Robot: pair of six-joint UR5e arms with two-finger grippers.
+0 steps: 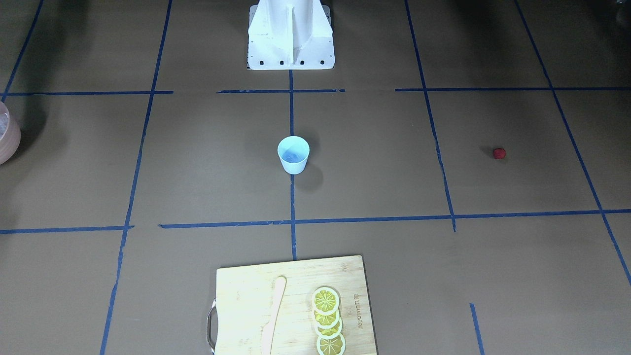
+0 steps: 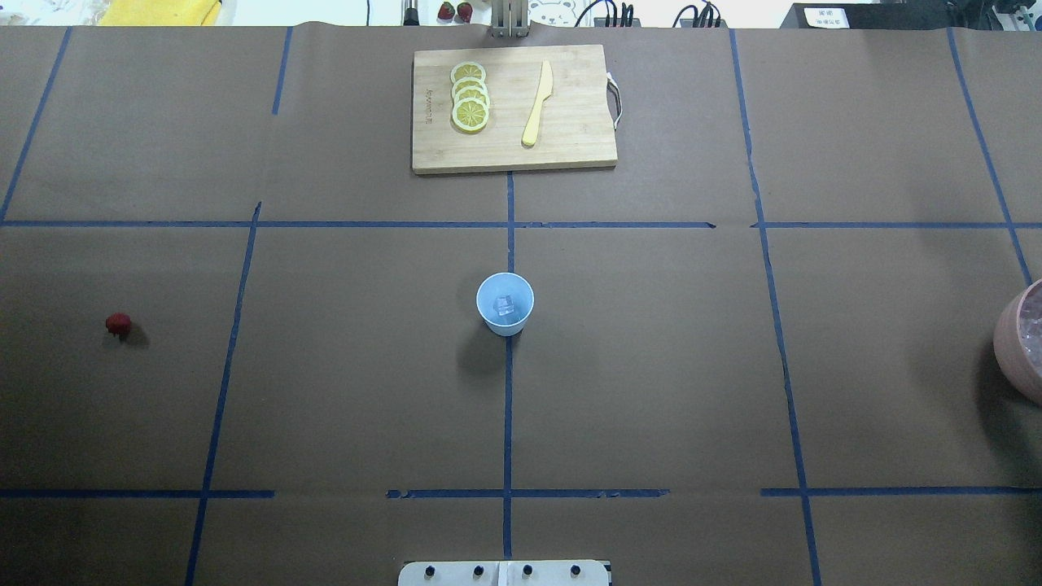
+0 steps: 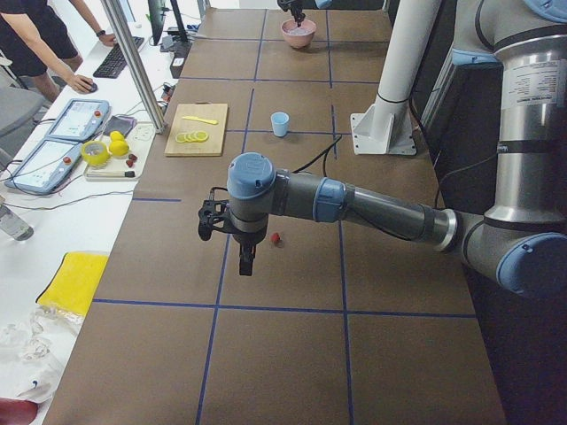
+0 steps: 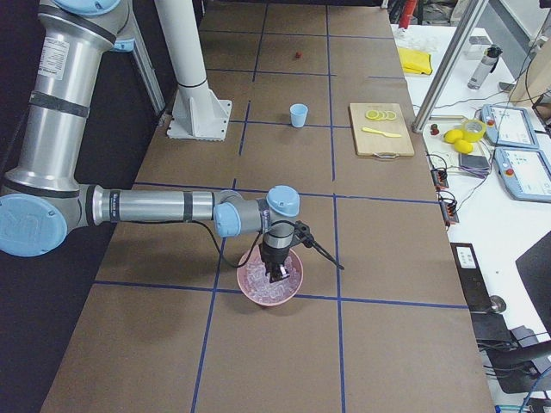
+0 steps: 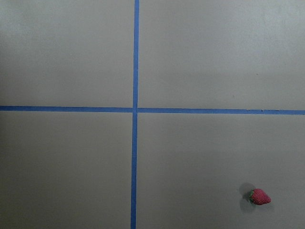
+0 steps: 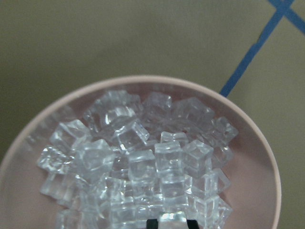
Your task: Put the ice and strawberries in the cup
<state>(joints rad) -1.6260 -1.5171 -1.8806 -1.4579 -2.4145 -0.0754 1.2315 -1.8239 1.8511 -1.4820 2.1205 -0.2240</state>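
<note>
The right gripper [image 4: 277,274] is low in the bowl [image 6: 269,162] of ice [image 6: 143,162], one cube between its tips; it already pinches the cube. Better to lift straight, then go to the central cup [image 2: 505,303]. The strawberry [image 2: 118,324] lies well apart, at the robot's left.

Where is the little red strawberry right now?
In the overhead view the strawberry lies alone on the table, far out on the robot's left side, well away from the blue cup in the middle.
</note>
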